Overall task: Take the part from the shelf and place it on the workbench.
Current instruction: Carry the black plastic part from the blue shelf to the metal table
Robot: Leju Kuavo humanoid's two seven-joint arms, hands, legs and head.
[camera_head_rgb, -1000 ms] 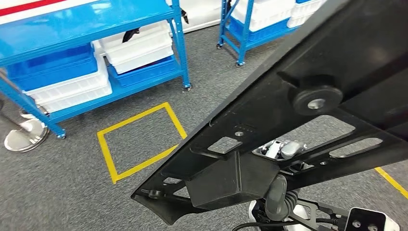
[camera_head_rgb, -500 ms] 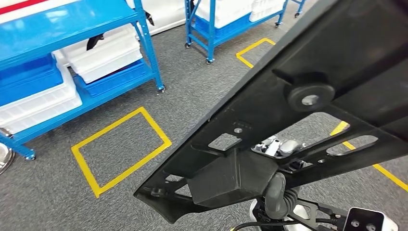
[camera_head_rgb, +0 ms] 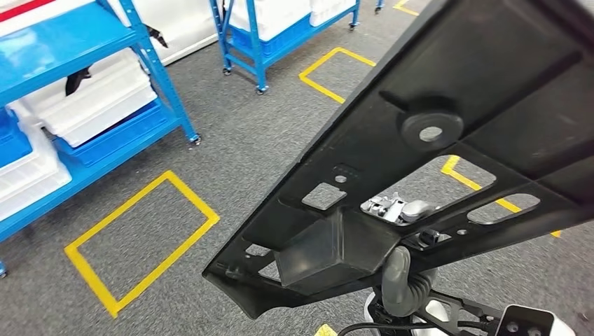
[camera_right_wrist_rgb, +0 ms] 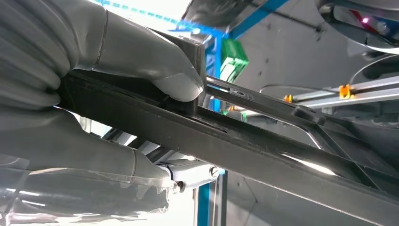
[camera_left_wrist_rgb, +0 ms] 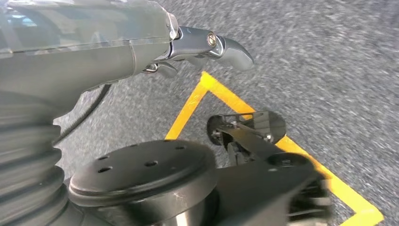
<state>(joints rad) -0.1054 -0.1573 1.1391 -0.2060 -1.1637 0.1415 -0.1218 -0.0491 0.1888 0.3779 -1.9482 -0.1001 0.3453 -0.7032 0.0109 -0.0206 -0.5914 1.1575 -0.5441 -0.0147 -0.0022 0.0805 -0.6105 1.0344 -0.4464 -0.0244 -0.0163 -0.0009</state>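
A large flat black plastic part [camera_head_rgb: 448,91] with cut-outs and a round boss slants across the right half of the head view. My right hand [camera_head_rgb: 398,208] shows through one of its openings, holding it from underneath. In the right wrist view the same hand [camera_right_wrist_rgb: 94,94] grips a bar of the part [camera_right_wrist_rgb: 263,146], the thumb [camera_right_wrist_rgb: 160,66] pressed on top. My left hand [camera_left_wrist_rgb: 141,47] hangs over the grey carpet with its fingers [camera_left_wrist_rgb: 228,44] stretched out and nothing in them.
A blue shelf rack [camera_head_rgb: 150,66] with white and blue bins stands at the left. A second wheeled blue rack [camera_head_rgb: 263,52] is at the top. Yellow tape squares [camera_head_rgb: 140,238] [camera_head_rgb: 333,70] mark the grey carpet [camera_head_rgb: 238,147].
The whole view has swung: racks and floor squares slid left and down as the camera turned. The part stays in my right hand in the same pose.
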